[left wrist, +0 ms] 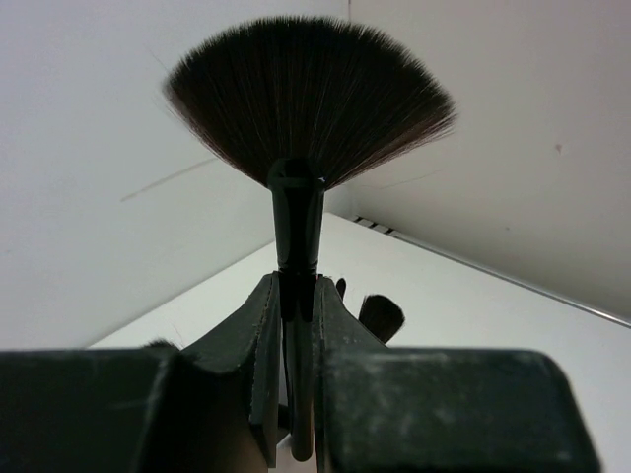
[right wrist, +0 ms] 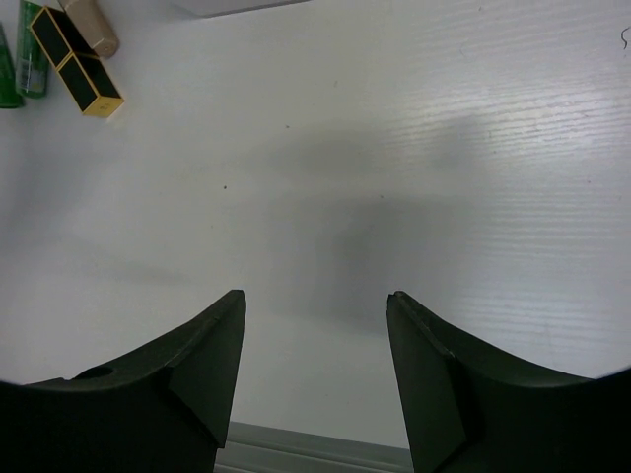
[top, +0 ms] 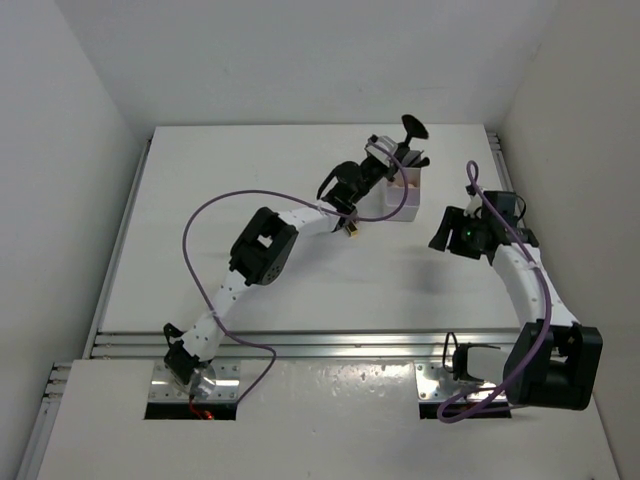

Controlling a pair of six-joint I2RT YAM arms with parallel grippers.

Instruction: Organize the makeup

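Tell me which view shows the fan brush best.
Left wrist: the fan brush fills the frame, bristles spread, handle clamped in the left tool. Top external shows it small and dark by the white box. Right wrist misses it entirely.

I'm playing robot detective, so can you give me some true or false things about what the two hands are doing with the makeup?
1. The left hand grips a black fan brush. True.
2. The right hand holds a sponge. False: it is open and empty.
3. A black-gold tube lies on the table beside a green tube. True.
4. The left hand pinches the brush's bristles. False: it clamps the handle.
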